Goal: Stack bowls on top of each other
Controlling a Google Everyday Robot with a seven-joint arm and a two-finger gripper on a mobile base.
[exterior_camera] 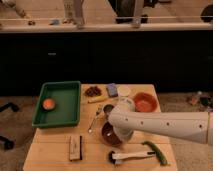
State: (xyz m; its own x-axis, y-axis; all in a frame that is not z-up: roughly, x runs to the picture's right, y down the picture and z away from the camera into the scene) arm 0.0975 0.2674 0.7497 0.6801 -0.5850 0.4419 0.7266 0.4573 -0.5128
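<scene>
Counter (pixel 50 150): wood, cluttered. Arm (pixel 165 127) comes in from the side opposite the tray (pixel 36 120). Orange bowl (pixel 145 103): well right of tray, toward the back. Maroon bowl (pixel 107 136): right of tray, nearer, toward the front. Hand (pixel 121 134) pressed together, apparently pinching the maroon bowl's rim (side away from tray). Risk: a thin rim pinch could let the bowl tilt or slip on lifting.

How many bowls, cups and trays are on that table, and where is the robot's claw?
Bowls: 2 (maroon bowl, orange-red bowl)
Cups: 2 (white cup, metal cup)
Trays: 1 (green tray)
Total: 5
The gripper is shut, at the maroon bowl's right edge.
</scene>
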